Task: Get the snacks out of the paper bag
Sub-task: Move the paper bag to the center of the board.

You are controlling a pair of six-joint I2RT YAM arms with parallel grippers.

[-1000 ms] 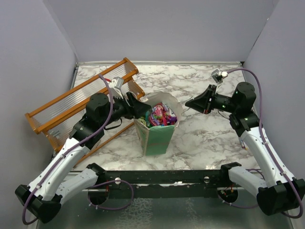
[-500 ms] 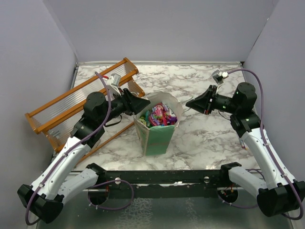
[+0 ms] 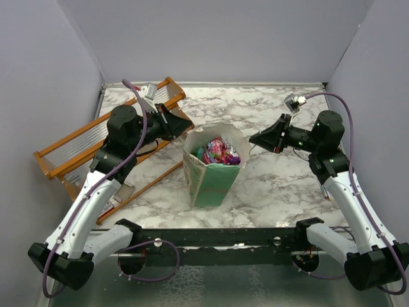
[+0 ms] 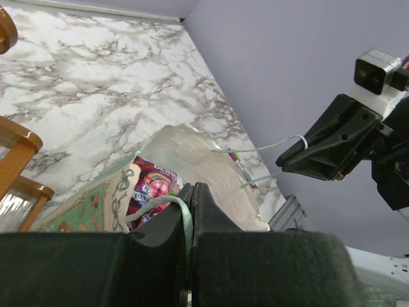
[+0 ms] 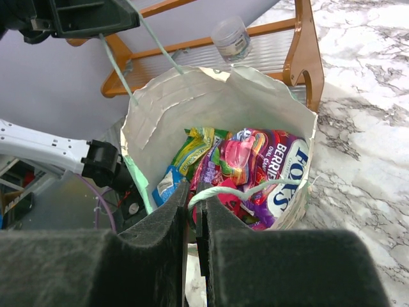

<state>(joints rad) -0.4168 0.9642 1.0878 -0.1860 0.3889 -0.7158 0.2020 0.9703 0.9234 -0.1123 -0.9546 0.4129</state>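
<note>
The mint-green paper bag (image 3: 214, 176) stands upright mid-table with its mouth stretched wide. The snacks (image 3: 217, 152), bright foil packets in purple, pink and green, lie inside it. My left gripper (image 3: 184, 126) hovers off the bag's left rim, shut on one string handle (image 4: 160, 203). My right gripper (image 3: 252, 139) hovers off the right rim, shut on the other string handle (image 5: 255, 190). In the right wrist view the snacks (image 5: 249, 160) fill the bottom of the paper bag (image 5: 192, 109). In the left wrist view only a purple-pink packet (image 4: 150, 188) shows past the rim.
An orange wooden rack (image 3: 96, 141) lies tilted at the left, close behind the left arm. A clear bottle (image 5: 231, 37) sits by the rack. Grey walls close in the table on three sides. A black metal bar (image 3: 211, 238) runs along the near edge.
My left gripper has shut on the string handle and pulled up and toward the back, away from the bag's mouth, which stands about as wide as before. The right arm has hardly moved.
</note>
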